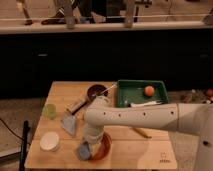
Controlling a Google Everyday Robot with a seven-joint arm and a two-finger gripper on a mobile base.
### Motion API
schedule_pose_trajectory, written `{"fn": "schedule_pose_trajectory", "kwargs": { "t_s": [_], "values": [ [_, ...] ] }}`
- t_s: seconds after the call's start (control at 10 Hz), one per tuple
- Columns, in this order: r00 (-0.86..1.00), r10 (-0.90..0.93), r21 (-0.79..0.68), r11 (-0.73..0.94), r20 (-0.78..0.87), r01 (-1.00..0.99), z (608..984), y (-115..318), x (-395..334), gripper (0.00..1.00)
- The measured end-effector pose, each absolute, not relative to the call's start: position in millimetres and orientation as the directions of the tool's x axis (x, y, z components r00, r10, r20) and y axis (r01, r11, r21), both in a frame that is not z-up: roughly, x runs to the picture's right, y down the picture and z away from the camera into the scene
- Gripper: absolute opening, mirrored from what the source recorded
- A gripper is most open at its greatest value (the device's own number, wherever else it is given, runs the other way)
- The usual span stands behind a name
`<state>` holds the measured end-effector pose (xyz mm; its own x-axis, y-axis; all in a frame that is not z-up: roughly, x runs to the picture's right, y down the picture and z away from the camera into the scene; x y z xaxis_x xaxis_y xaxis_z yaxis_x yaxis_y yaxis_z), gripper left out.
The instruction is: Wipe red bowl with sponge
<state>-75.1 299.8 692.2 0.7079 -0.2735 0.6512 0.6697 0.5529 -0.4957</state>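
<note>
The red bowl sits near the table's front edge, left of centre, and my arm partly covers it. My white arm comes in from the right and bends down over the bowl. My gripper is at the bowl's left rim, shut on the blue-grey sponge. The sponge rests against the bowl's left edge.
On the wooden table a small white bowl stands left of the red bowl. Behind it are a blue-grey cloth, a green cup, and a dark bowl with a utensil. A green tray holds an orange ball.
</note>
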Motion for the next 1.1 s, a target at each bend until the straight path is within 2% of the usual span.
{"fn": "schedule_pose_trajectory", "kwargs": {
  "t_s": [0.5,1.1],
  "values": [
    [0.761,-0.253,-0.541,0.573,0.598,0.616,695,301,-26,0.02],
    [0.762,-0.274,-0.526,0.587,0.587,0.616,727,272,-49,0.02]
  ]
}}
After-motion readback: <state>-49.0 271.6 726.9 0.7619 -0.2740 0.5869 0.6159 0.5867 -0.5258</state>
